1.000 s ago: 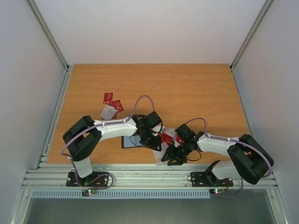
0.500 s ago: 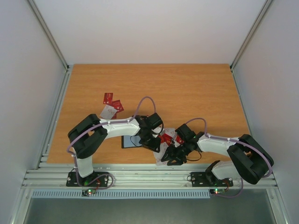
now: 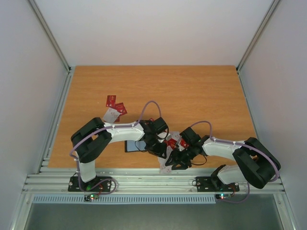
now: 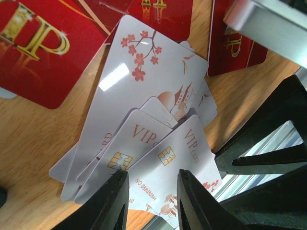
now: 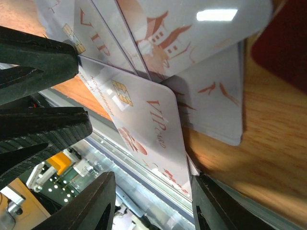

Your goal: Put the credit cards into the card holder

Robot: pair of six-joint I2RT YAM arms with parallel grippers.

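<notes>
White credit cards [image 4: 144, 105] lie fanned under both tools, their near corners poking past the tabletop's [image 3: 206, 96] edge over the metal rail [image 3: 144, 179]. The left tool [image 4: 152, 203] hangs with jaws apart astride the top card's corner, holding nothing. The right tool [image 5: 152, 206] faces it, jaws likewise apart and empty, just beside the left one. The risks, as I judge them: a nudge toward the rail tips cards off the edge, a pinch on the fan lifts several at once, or the crowded tools knock together. Open wood lies beyond both tools, away from the edge. The card holder [image 3: 130, 145] sits on the left tool's outer side, partly under its arm, and red credit cards [image 4: 38, 52] lie just beyond the fan
</notes>
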